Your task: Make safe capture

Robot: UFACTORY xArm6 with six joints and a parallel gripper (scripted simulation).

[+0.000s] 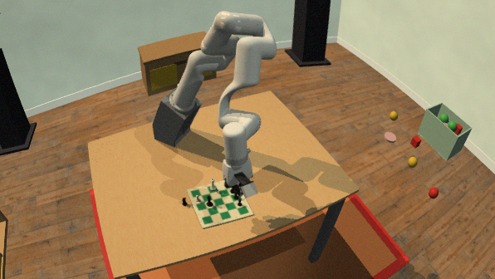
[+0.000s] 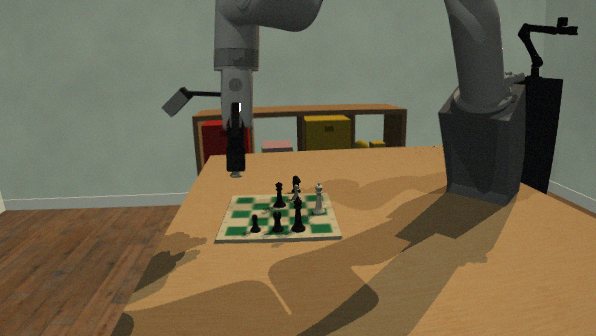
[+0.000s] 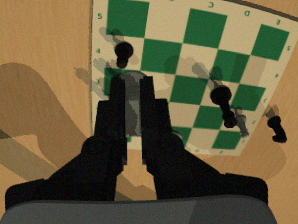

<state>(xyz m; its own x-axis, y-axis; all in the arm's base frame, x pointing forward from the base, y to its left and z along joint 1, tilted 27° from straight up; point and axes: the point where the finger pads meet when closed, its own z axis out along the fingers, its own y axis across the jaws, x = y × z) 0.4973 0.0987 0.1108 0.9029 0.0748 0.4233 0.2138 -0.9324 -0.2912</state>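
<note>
Wrist: grey piece (image 3: 132,94) between pincer (image 3: 133,99) fingers

Green-and-cream checks on tan wood

The flat square chessboard (image 2: 235,231) alternates green and cream squares inside a cream border; its small turned pieces are mostly black (image 2: 298,216), a few pale grey-white (image 2: 318,198). The wooden table top (image 2: 450,280) is light tan, the black two-finger gripper (image 3: 132,106) grips a grey piece (image 3: 132,86) — the jointed arm (image 1: 245,58) glossy off-white.

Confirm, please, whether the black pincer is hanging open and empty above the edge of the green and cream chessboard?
Not quite: the black pincer is shut on a small grey chess piece, as the wrist view shows. It does hang above the edge of the green and cream chessboard.
</note>
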